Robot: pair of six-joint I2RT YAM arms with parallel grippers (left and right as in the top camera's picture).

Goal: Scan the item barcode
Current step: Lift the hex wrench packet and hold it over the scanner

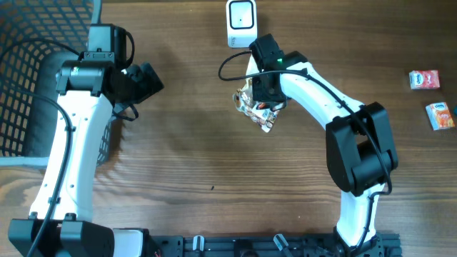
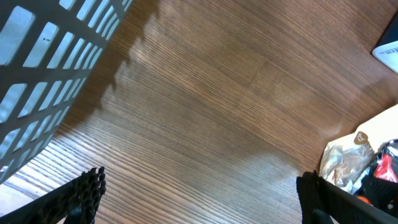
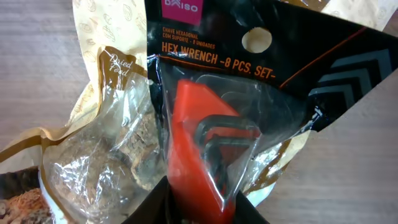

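Note:
A black-and-red hex wrench set pack [image 3: 211,118] fills the right wrist view, its red holder pinched between the jaws of my right gripper [image 3: 202,208], which is still closing on it. Behind it lies a clear, tan dried-food bag [image 3: 106,149]. From overhead, my right gripper [image 1: 265,93] is over these two items [image 1: 255,107], just below the white scanner [image 1: 241,21]. No barcode shows. My left gripper [image 2: 199,199] is open over bare wood; overhead it is at the left [image 1: 146,80]. The dried-food bag [image 2: 345,163] shows at the right edge of the left wrist view.
A dark mesh basket [image 1: 28,71] occupies the far left, and its wall [image 2: 43,62] is close to the left gripper. Two small packets [image 1: 424,79] [image 1: 440,116] lie at the far right edge of the wooden table.

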